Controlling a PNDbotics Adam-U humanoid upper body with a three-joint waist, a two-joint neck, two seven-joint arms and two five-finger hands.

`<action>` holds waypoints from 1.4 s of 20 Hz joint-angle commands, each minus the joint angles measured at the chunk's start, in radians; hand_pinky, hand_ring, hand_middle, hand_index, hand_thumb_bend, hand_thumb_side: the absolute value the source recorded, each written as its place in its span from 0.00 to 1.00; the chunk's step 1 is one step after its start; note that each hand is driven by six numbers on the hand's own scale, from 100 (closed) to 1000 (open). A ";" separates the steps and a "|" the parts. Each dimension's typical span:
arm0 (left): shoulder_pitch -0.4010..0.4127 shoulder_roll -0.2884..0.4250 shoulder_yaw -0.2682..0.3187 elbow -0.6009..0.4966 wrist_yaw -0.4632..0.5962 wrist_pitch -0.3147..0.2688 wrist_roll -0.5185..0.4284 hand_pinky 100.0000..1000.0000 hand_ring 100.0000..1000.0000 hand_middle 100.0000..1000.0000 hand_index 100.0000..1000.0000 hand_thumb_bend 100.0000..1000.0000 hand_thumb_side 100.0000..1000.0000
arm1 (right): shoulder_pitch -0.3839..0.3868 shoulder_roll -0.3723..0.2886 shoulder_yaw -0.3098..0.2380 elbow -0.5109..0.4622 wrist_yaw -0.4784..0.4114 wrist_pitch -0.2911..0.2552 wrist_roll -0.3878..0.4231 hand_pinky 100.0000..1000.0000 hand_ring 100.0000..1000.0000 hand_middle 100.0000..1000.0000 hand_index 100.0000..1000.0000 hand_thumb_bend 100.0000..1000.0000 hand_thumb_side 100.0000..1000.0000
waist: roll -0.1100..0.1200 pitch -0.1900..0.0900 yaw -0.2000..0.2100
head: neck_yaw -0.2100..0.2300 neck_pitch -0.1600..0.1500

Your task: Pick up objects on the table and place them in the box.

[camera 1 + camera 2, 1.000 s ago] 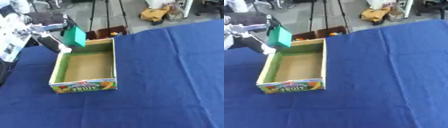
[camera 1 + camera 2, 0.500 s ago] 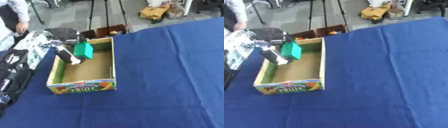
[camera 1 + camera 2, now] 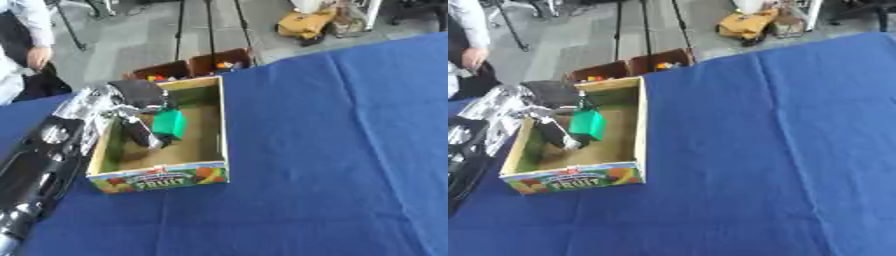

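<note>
inside, the left hand [image 3: 140,107] grips a green block [image 3: 168,124] within the fruit box [image 3: 208,172] on blue cloth [image 3: 350,150].

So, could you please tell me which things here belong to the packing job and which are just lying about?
Job:
- green block, held over the inside of the box
- box, cardboard, with FRUIT on its front
- left robot hand, holding the block

Lying about:
- brown crates on the floor beyond the table
- yellow bag on the floor
- blue table
</note>
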 commanded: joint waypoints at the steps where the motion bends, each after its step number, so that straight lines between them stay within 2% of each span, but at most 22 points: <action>1: -0.015 0.011 0.017 0.011 -0.013 -0.005 -0.014 0.26 0.48 0.57 0.75 0.00 0.29 | -0.011 -0.020 -0.003 -0.020 -0.008 0.000 -0.001 0.70 0.75 0.46 0.69 0.02 0.57 | -0.007 -0.016 -0.001 | 0.003 -0.013; 2: -0.014 0.010 0.016 0.016 -0.014 -0.008 -0.024 0.27 0.49 0.60 0.78 0.00 0.31 | -0.012 -0.020 -0.003 -0.020 -0.008 -0.001 -0.001 0.70 0.75 0.46 0.69 0.02 0.57 | -0.008 -0.015 -0.001 | 0.004 -0.014; 3: -0.013 0.008 0.017 0.020 -0.013 -0.011 -0.036 0.29 0.51 0.68 0.86 0.00 0.33 | -0.012 -0.020 -0.003 -0.020 -0.009 0.000 -0.001 0.70 0.75 0.46 0.69 0.02 0.57 | -0.008 -0.014 -0.002 | 0.004 -0.014; 4: -0.013 0.007 0.018 0.021 -0.010 -0.014 -0.045 0.29 0.52 0.71 0.88 0.00 0.35 | -0.012 -0.020 -0.004 -0.020 -0.009 0.000 -0.002 0.70 0.75 0.46 0.69 0.02 0.57 | -0.009 -0.014 -0.002 | 0.003 -0.014; 5: -0.012 0.007 0.018 0.020 -0.007 -0.017 -0.053 0.32 0.56 0.81 0.97 0.00 0.39 | -0.012 -0.020 -0.004 -0.020 -0.009 0.000 -0.002 0.70 0.75 0.45 0.69 0.02 0.57 | -0.009 -0.013 -0.002 | 0.003 -0.013; 6: -0.011 0.007 0.018 0.019 -0.004 -0.020 -0.063 0.34 0.58 0.84 1.00 0.00 0.41 | -0.012 -0.020 -0.004 -0.020 -0.009 0.000 -0.002 0.70 0.75 0.45 0.69 0.02 0.57 | -0.009 -0.013 -0.001 | 0.003 -0.012; 7: -0.010 0.007 0.018 0.017 -0.001 -0.021 -0.071 0.48 0.71 0.94 1.00 0.00 0.46 | -0.011 -0.020 -0.004 -0.020 -0.009 0.001 -0.002 0.70 0.76 0.45 0.69 0.02 0.57 | -0.009 -0.013 -0.001 | 0.002 -0.012; 8: -0.010 0.007 0.018 0.013 0.002 -0.022 -0.078 0.57 0.78 0.98 1.00 0.00 0.48 | -0.011 -0.020 -0.004 -0.020 -0.009 0.001 -0.001 0.70 0.76 0.45 0.69 0.02 0.57 | -0.009 -0.013 0.000 | 0.001 -0.011; 9: -0.009 0.007 0.018 0.010 0.005 -0.022 -0.084 0.67 0.84 1.00 1.00 0.00 0.51 | -0.011 -0.020 -0.004 -0.020 -0.010 0.001 0.000 0.70 0.76 0.45 0.69 0.02 0.57 | -0.010 -0.013 0.000 | 0.001 -0.012; 11: -0.008 0.007 0.019 0.006 0.014 -0.021 -0.089 0.74 0.89 1.00 1.00 0.00 0.52 | -0.011 -0.020 -0.004 -0.020 -0.010 0.001 0.000 0.70 0.76 0.45 0.69 0.02 0.57 | -0.010 -0.012 0.000 | 0.001 -0.012; 13: -0.004 0.006 0.019 0.006 0.031 -0.024 -0.095 0.85 0.97 1.00 1.00 0.03 0.62 | -0.011 -0.020 -0.005 -0.020 -0.010 0.001 0.000 0.70 0.76 0.45 0.69 0.03 0.58 | -0.011 -0.011 -0.001 | 0.000 -0.013; 18: 0.000 0.006 0.019 0.003 0.066 -0.032 -0.112 1.00 1.00 1.00 1.00 0.19 0.76 | -0.011 -0.020 -0.005 -0.020 -0.011 0.002 0.002 0.70 0.76 0.45 0.69 0.03 0.58 | -0.013 -0.009 0.000 | -0.002 -0.013; 21: 0.002 0.008 0.017 -0.006 0.086 -0.037 -0.122 1.00 1.00 1.00 1.00 0.38 0.90 | -0.010 -0.020 -0.006 -0.020 -0.012 0.002 0.003 0.70 0.76 0.45 0.69 0.03 0.58 | -0.013 -0.010 0.002 | -0.004 -0.011; 23: 0.005 0.010 0.016 -0.014 0.098 -0.038 -0.128 1.00 1.00 1.00 1.00 0.45 0.96 | -0.010 -0.019 -0.006 -0.020 -0.012 0.002 0.003 0.70 0.76 0.45 0.69 0.03 0.58 | -0.014 -0.011 0.003 | -0.005 -0.011; 25: 0.008 0.011 0.016 -0.024 0.115 -0.032 -0.127 1.00 1.00 1.00 1.00 0.45 0.98 | -0.010 -0.018 -0.005 -0.020 -0.012 0.003 0.003 0.70 0.76 0.45 0.68 0.03 0.58 | -0.015 -0.013 0.003 | -0.007 -0.010; 28: 0.014 0.016 0.028 -0.060 0.166 -0.021 -0.112 1.00 1.00 1.00 1.00 0.39 0.99 | -0.009 -0.016 -0.006 -0.020 -0.012 0.003 0.002 0.70 0.76 0.45 0.68 0.02 0.57 | -0.018 -0.018 0.006 | -0.011 -0.008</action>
